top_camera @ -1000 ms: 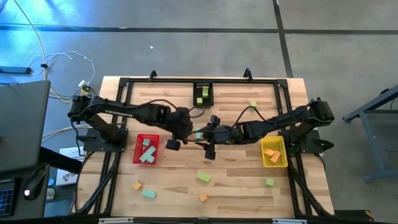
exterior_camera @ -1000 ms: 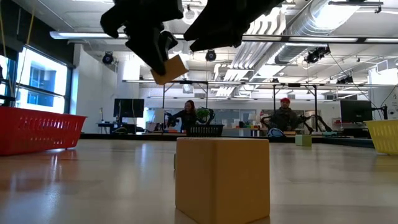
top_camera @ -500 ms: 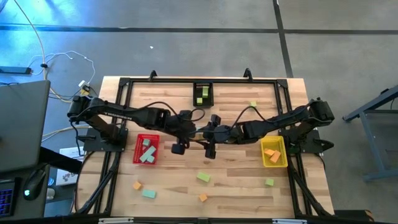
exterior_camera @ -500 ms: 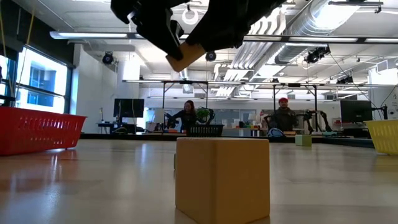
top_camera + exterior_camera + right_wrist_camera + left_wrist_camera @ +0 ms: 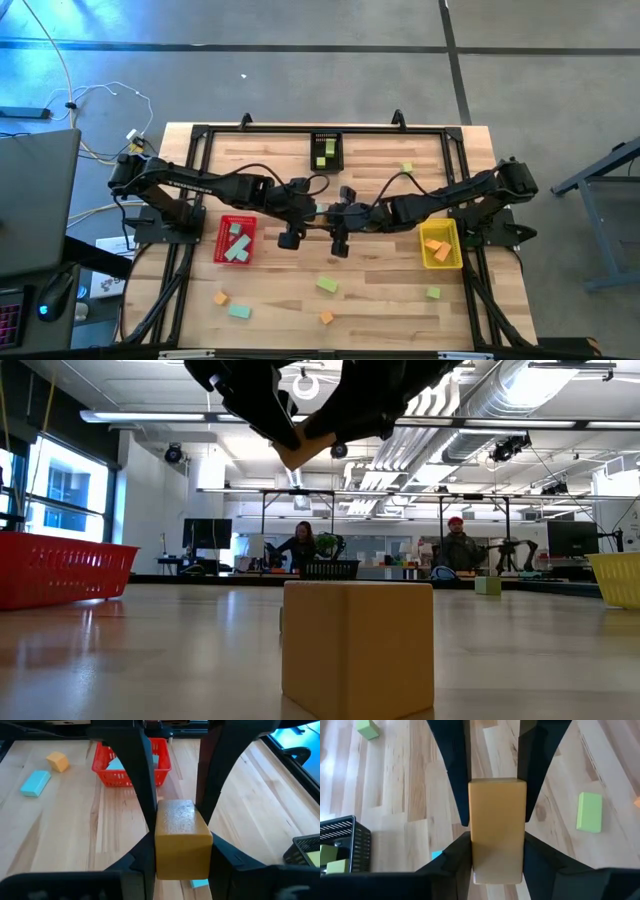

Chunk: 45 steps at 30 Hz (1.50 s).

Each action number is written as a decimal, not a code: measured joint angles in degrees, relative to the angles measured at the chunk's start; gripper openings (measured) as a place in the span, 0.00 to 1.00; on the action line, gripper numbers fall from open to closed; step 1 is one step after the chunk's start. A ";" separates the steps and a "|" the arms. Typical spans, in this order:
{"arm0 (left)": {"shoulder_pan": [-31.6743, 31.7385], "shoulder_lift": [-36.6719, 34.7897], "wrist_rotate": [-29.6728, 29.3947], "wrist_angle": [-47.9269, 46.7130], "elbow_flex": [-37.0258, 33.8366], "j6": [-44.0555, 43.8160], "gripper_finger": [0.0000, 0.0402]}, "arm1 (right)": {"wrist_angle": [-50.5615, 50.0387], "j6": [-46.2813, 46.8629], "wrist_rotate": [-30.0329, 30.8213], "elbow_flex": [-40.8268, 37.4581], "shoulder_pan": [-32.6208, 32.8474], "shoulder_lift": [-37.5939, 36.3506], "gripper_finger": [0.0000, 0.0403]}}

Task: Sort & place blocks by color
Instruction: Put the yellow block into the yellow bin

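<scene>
Passing the orange block from one arm to the other mid-air, over the middle of the table, well above the wood. The left gripper is clamping it from one end, and the right gripper is closing in from the opposite end, its fingers sitting flat against the block's sides too. So rn both are looking clamped on the same block.

Doing this bit well, imo: the right one should be getting a firm, square hold before the left is letting go at all. Then the left should be opening fully and backing straight out along its own line, w/o twisting the block. Both are gripping quite near each other, so any sideways drag is prob going to tip it or drop it. After that it's looking like a short carry to the yellow bin on the right side, which is already holding orange pieces.

Vs a sec ago: the left arm was sitting farther back w/ the block hanging lower in the low view, and the right gripper was standing apart from it. Now the two are meeting and the block is sitting higher, tucked between them. Nothing else on the table is moving, loose blocks all staying put.
</scene>
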 joint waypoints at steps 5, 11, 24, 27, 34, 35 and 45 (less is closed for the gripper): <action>0.00 0.00 -0.15 0.10 0.00 0.00 0.34 | 0.00 1.65 0.05 0.00 -0.01 0.00 0.25; 0.00 -0.02 -2.81 0.57 0.00 0.00 0.45 | -3.68 7.80 1.22 0.04 -0.04 0.02 0.25; 0.00 -0.02 -9.02 -11.14 0.00 -2.82 0.52 | -19.90 23.87 3.42 0.02 2.64 -0.07 0.25; 0.00 -0.02 -11.18 -13.79 0.00 -4.25 0.52 | -23.66 27.57 3.49 0.02 3.56 -0.09 0.25; 0.00 -0.02 -14.82 -17.09 0.00 -5.13 0.52 | -34.73 38.64 6.05 0.02 6.29 -0.20 0.25; 0.00 -0.02 -14.82 -17.19 0.00 -5.14 0.52 | -36.56 40.50 6.37 0.00 6.82 -0.38 0.25; 0.00 -0.02 -14.78 -17.20 0.00 -5.01 0.52 | -53.34 61.13 14.04 -0.02 13.67 -3.84 0.25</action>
